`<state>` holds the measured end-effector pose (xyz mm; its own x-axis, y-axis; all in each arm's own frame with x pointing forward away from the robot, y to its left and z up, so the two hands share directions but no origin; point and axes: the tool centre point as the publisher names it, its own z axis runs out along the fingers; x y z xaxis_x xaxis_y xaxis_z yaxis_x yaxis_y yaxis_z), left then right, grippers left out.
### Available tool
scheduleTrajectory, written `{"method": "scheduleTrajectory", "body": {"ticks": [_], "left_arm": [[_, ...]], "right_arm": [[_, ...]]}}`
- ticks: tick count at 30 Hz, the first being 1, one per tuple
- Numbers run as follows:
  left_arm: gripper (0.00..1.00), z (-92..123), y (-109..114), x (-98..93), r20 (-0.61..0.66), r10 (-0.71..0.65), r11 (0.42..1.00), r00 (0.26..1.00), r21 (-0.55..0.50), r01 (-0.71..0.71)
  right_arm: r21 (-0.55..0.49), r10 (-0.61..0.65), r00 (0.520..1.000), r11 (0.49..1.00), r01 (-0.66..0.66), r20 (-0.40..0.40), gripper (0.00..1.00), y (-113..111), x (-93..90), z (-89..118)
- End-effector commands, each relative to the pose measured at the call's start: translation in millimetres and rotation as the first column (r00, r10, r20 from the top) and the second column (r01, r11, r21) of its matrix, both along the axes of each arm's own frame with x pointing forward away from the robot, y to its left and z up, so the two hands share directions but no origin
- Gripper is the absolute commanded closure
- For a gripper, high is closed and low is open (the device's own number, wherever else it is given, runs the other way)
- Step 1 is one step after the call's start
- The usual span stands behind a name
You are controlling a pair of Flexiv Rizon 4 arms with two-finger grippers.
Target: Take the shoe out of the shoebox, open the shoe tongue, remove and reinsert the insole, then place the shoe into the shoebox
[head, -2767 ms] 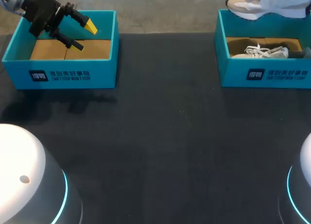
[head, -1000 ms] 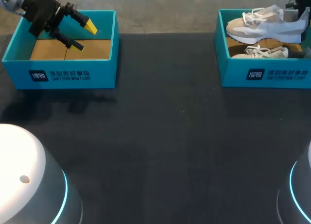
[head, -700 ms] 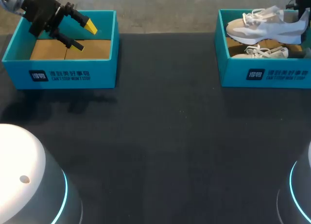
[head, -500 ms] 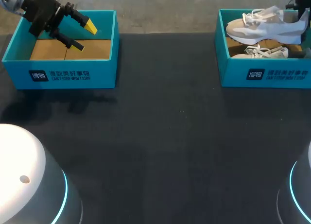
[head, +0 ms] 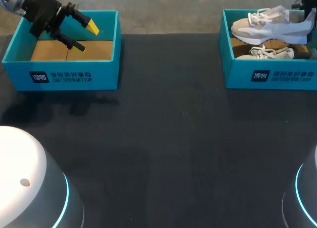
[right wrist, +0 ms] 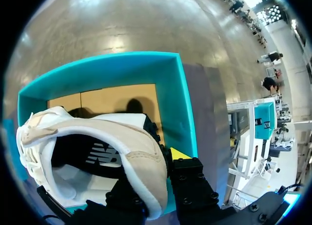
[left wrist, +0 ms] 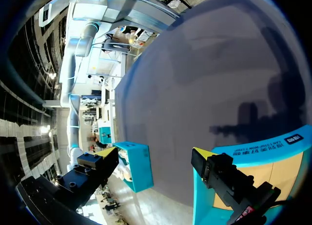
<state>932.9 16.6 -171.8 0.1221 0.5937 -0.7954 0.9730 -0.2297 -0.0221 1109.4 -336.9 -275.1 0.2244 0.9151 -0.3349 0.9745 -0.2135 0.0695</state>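
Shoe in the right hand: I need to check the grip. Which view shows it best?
Right wrist view: the shoe fills it, heel collar pinched in the right hand. Head view: whole shoe over the box, hand mostly out of frame. Left wrist view: too far to make out.

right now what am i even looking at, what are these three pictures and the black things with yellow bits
These are three camera views of one two-armed robot at a dark table. The wide picture looks down from above and behind the robot. The two round ones come from cameras on its wrists, looking out along its fingers. Each arm ends in a gripper with two yellow-tipped fingers. The left gripper hangs open over the left shoebox, which shows only a cardboard floor. The right gripper is shut on the heel of a pale shoe, holding it over the right shoebox. A second shoe lies inside that box.
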Motion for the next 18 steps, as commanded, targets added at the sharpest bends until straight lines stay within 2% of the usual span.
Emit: {"method": "scheduleTrajectory", "body": {"ticks": [1, 18], "left_arm": [[0.00, 0.4, 0.5, 0.3, 0.000, -0.002, 1.000, 1.000, 0.002, 0.002], [0.00, 0.4, 0.5, 0.3, 0.000, -0.002, 1.000, 1.000, 0.002, 0.002]], "right_arm": [[-0.001, -0.004, 1.000, 1.000, 0.004, -0.004, 1.00, -0.5, 8.8, -2.7], [-0.014, 0.000, 0.999, 1.000, 0.000, 0.036, 1.00, -4.9, 24.4, -24.5]]}}
